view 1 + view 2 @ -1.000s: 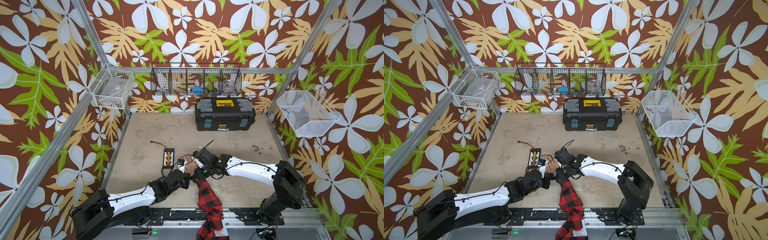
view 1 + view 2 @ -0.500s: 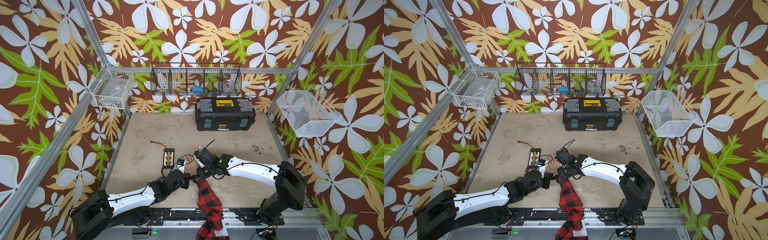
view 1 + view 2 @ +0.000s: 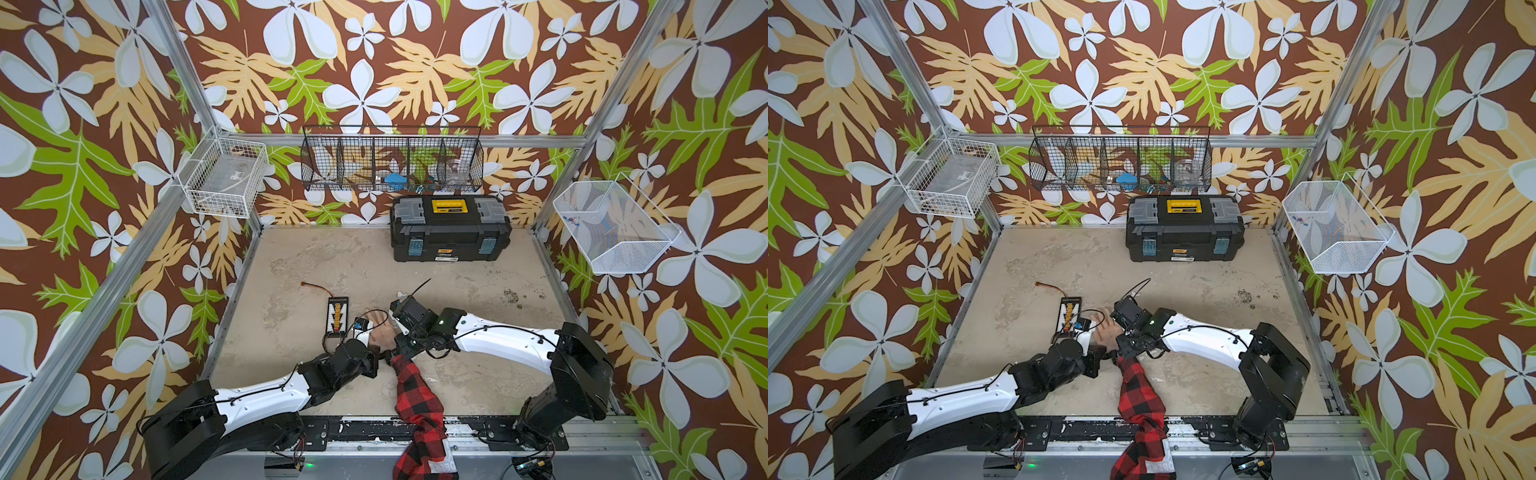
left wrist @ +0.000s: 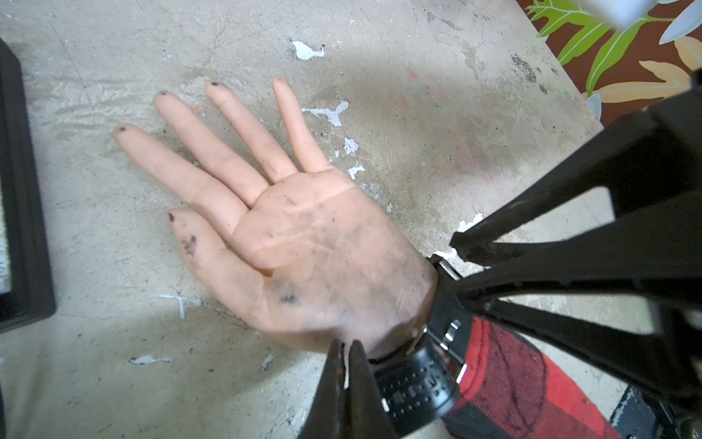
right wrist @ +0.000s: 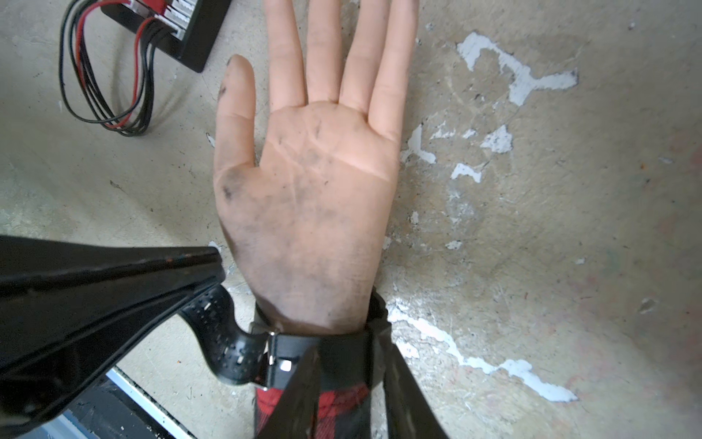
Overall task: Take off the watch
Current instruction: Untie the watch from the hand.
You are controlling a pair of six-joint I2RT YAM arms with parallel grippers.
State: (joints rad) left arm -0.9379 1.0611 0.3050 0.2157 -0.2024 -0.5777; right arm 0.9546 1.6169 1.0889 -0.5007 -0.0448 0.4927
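Narrowed since a moment ago: right pincer (image 5: 345,338), astride the strap, grip we cannot tell | left pincer (image 4: 346,344) clamped on the loose strap end | watch (image 4: 414,384) round the wrist of the dummy hand (image 5: 311,197), palm-up on the surface (image 5: 532,228).

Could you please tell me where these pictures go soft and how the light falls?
Left wrist view: floor crisp, watch and left hand, near the lens, soft. Right wrist view: even light, a faint shadow beside the dummy palm, the right hand a dark shape with little detail. Both top views: sharp, no glare.
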